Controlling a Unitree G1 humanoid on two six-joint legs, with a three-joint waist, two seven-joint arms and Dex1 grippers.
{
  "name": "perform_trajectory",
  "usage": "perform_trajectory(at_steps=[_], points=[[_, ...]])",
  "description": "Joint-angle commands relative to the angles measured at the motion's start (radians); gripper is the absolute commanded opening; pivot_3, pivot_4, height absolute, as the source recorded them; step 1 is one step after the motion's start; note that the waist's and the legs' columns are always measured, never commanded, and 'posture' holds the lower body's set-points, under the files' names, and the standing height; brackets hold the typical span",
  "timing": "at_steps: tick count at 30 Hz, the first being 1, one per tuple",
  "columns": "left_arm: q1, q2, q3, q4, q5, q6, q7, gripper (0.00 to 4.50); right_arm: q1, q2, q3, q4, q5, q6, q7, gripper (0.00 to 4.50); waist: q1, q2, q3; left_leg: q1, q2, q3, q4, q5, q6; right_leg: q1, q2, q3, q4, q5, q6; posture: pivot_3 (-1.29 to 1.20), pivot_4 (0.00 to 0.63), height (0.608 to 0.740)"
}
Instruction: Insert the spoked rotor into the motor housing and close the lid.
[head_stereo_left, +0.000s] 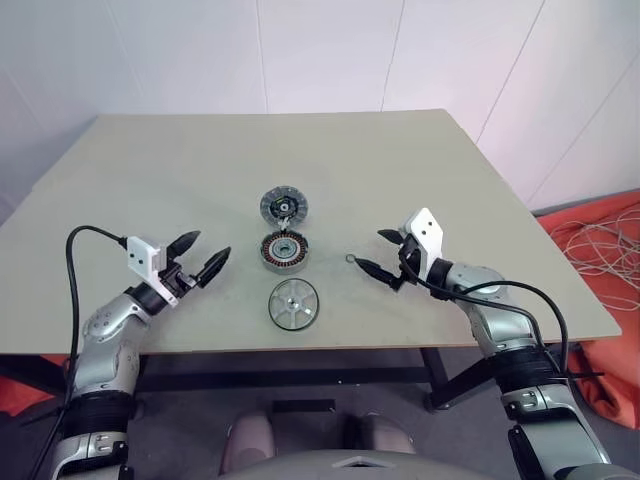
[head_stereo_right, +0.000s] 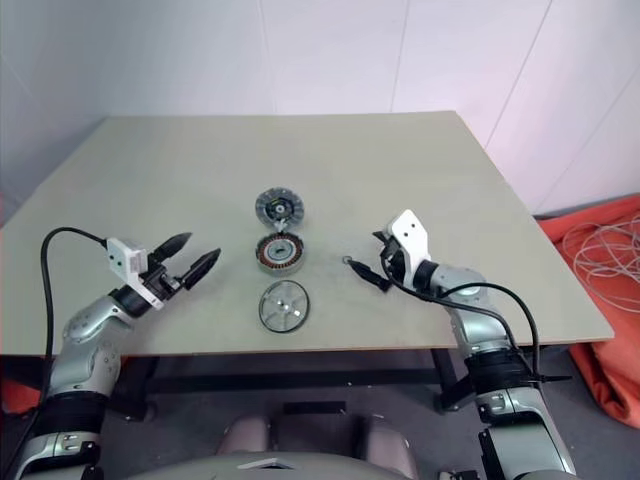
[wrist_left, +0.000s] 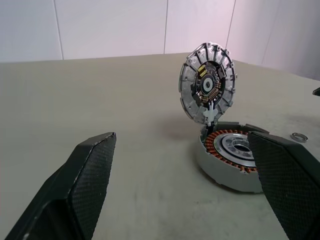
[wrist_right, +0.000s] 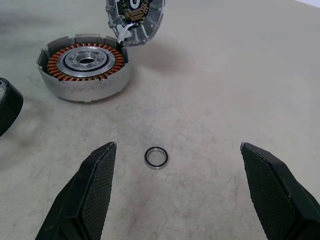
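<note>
**waiting at start: rotor not in, lid still up**

nearest the robot on the table, the spoked rotor lies flat by the front edge, untouched and apart from everything else. so step one, the insertion, is not done.

left gripper hovers over the table to the left of the parts row, fingers spread wide, nothing between them. it points across toward the housing, well apart from it.

right gripper sits on the other side, fingers also spread wide and empty. a small metal ring lies on the table just ahead of it, between its fingertips as the right wrist view shows, but not touched. not one of the three task parts.

behind the rotor, mid-row, is the motor housing, open on top, copper windings and silver hub exposed, cavity empty.

farthest back, the lid stands tilted up at the housing's far edge, ribbed face toward the robot; in the left wrist view it looks joined to the housing rim by a small white piece at its bottom, can't tell for sure.

judgement: nothing completed yet. left to do: pick up the rotor, seat it over the hub, then fold the lid down onto the housing.
</note>
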Motion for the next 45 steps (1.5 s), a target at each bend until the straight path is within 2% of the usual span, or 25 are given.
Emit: perform_trajectory(at_steps=[1,11,18,21,27,33,45], points=[[-0.012,0.006,0.024,-0.048,-0.019,-0.010,0.013,4.48,-0.013,0.006,-0.020,-0.043,0.015,-0.015,-0.010,4.50,0.000,0.000,0.000,0.000,0.000,0.000,0.000,0.000,0.000,0.000,0.000,0.000,0.000,0.000,0.000,0.00,0.000,0.740],[-0.014,0.030,0.011,-0.111,-0.016,0.013,0.010,4.48,-0.038,-0.013,-0.023,-0.070,0.031,0.023,0.018,4.50,0.001,0.000,0.000,0.000,0.000,0.000,0.001,0.000,0.000,0.000,0.000,0.000,0.000,0.000,0.000,0.00,0.000,0.740],[-0.005,0.036,0.002,-0.128,-0.019,0.036,0.000,4.48,-0.044,-0.028,0.017,-0.204,0.071,0.194,0.070,4.50,0.001,0.000,0.000,0.000,0.000,0.000,0.000,0.000,0.000,0.000,0.000,0.000,0.001,0.000,0.000,0.00,0.000,0.740],[0.022,0.042,0.011,-0.135,-0.024,0.037,-0.011,4.48,-0.061,-0.046,0.044,-0.313,0.146,0.433,0.099,4.50,0.001,0.000,0.000,0.000,0.000,0.000,0.000,0.000,0.000,0.000,0.000,0.000,0.001,0.000,0.000,0.00,0.000,0.740],[0.078,0.050,0.031,-0.158,-0.041,0.034,-0.027,4.48,-0.185,-0.058,0.059,-0.430,0.364,1.080,0.078,4.50,0.004,0.001,0.000,0.001,0.000,0.000,0.000,0.000,0.000,0.000,0.000,0.000,0.001,0.000,0.000,0.00,0.000,0.740],[0.099,0.039,0.026,-0.192,-0.062,0.048,-0.035,4.48,-0.237,-0.016,0.058,-0.362,0.479,1.346,0.078,4.50,0.015,0.000,0.000,0.002,0.000,-0.001,0.002,0.000,-0.001,0.002,0.000,0.000,0.000,0.000,0.000,0.00,0.000,0.740],[0.098,0.028,0.007,-0.206,-0.062,0.042,-0.038,4.48,-0.292,0.109,0.010,-0.095,0.465,1.332,-0.023,4.50,0.013,0.000,0.000,0.001,0.001,-0.001,0.001,0.001,-0.001,0.001,0.000,0.000,0.000,0.000,0.000,0.00,0.000,0.740]])
